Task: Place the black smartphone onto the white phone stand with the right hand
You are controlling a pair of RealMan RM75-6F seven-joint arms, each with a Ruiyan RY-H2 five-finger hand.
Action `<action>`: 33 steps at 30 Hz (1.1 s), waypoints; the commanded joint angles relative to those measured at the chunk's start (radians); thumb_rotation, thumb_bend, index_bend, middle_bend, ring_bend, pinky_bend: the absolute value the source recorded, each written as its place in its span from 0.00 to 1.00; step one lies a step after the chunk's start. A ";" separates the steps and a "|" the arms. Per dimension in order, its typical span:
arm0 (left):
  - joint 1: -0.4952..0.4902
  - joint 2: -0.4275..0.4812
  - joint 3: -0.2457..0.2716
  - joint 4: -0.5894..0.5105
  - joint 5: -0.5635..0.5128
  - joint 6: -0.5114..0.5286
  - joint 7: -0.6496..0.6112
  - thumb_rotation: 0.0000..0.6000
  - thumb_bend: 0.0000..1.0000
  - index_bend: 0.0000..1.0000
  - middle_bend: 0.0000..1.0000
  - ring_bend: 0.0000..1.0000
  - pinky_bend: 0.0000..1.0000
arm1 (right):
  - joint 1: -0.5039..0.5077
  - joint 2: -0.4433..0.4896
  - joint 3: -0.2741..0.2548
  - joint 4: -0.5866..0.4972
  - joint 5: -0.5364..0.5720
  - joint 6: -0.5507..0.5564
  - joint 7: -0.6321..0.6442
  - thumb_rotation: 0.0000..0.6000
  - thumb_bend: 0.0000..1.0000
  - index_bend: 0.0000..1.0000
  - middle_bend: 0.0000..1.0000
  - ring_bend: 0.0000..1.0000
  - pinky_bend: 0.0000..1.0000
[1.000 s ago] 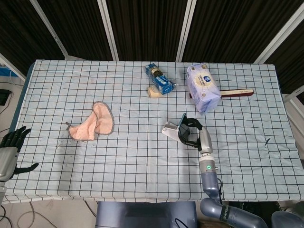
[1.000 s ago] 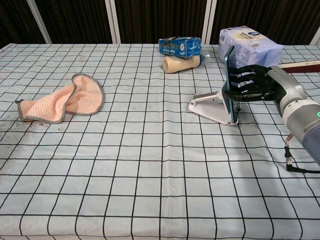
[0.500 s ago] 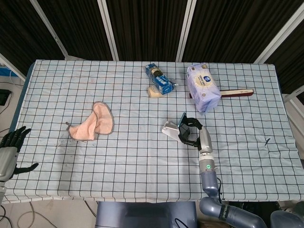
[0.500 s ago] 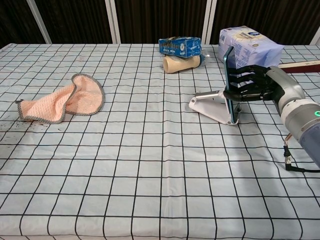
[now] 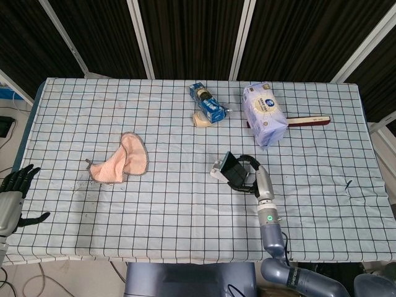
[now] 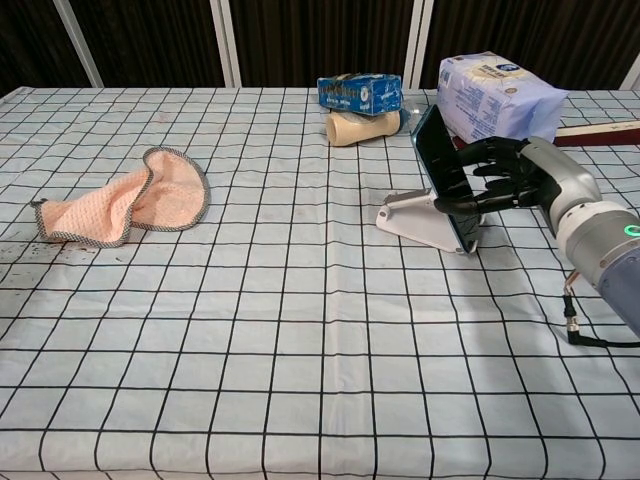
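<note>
Black smartphone (image 6: 443, 176) now tilted back over white phone stand (image 6: 418, 216), right hand (image 6: 500, 176) letting go of it; labels unreadable.

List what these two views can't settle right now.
- Whether the phone is seated on the stand: the right hand is still at its screen side in the chest view, and it is too small in the head view.
- The stand's back rest: hidden behind the phone in both views.
- Left hand: cut off by the head view's left edge, absent from the chest view.
- Print on the blue box: too small.
</note>
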 commanded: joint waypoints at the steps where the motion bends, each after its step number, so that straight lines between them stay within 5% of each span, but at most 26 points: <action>1: 0.000 0.000 0.000 0.000 0.000 0.000 0.000 1.00 0.00 0.00 0.00 0.00 0.00 | 0.001 0.003 -0.003 -0.003 -0.004 -0.003 -0.001 1.00 0.04 0.26 0.16 0.12 0.15; 16: -0.001 -0.001 0.000 0.001 0.002 0.000 0.003 1.00 0.00 0.00 0.00 0.00 0.00 | -0.012 0.054 -0.027 -0.056 -0.038 0.016 -0.043 1.00 0.01 0.01 0.04 0.04 0.14; 25: 0.001 -0.004 0.007 0.005 0.019 0.010 0.019 1.00 0.00 0.00 0.00 0.00 0.00 | -0.105 0.298 -0.112 -0.232 -0.089 0.064 -0.183 1.00 0.03 0.00 0.00 0.01 0.14; 33: 0.005 -0.014 0.012 0.015 0.031 0.022 0.052 1.00 0.00 0.00 0.00 0.00 0.00 | -0.225 0.567 -0.247 -0.372 -0.205 0.153 -0.310 1.00 0.03 0.00 0.00 0.00 0.14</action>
